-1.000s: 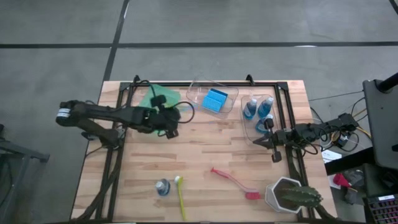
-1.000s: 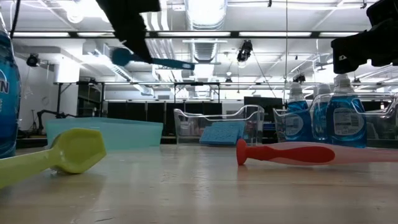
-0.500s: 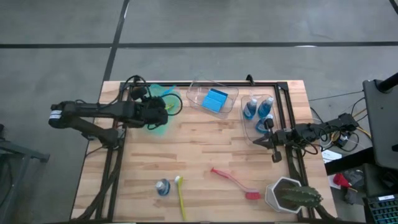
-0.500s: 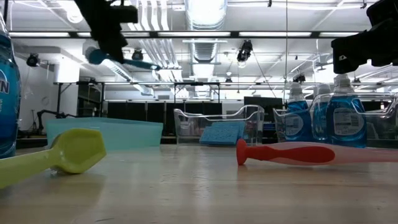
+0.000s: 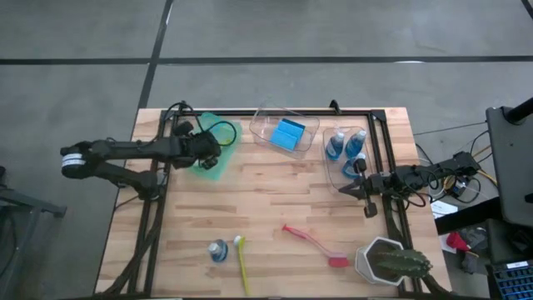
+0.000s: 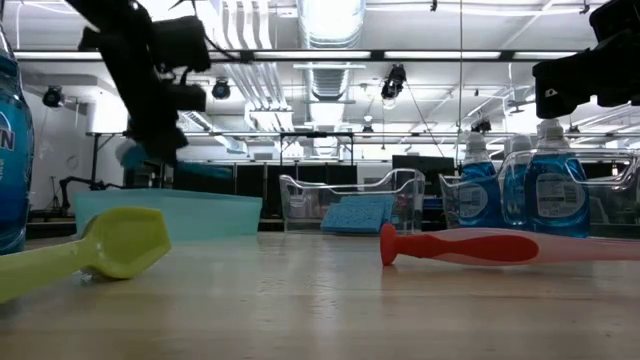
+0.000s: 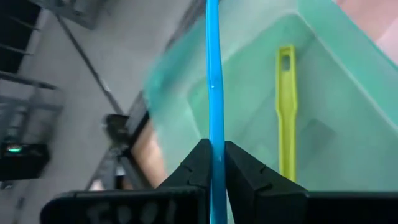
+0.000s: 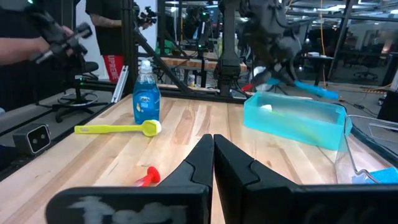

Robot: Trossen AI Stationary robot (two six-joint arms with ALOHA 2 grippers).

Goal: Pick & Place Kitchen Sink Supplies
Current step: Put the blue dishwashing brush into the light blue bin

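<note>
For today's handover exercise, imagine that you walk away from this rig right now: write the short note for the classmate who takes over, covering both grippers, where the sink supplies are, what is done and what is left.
Left gripper: shut on the blue brush, held over the green bin.
Right gripper: shut, empty, waiting at the table's right side near the bottle bin.
Done: a yellow-green brush lies in the green bin; a sponge is in the middle clear bin; three bottles stand in the bottle bin.
Left: release the blue brush into the green bin, then sort what remains on the table: one bottle, another yellow-green brush, and the red brush.
</note>
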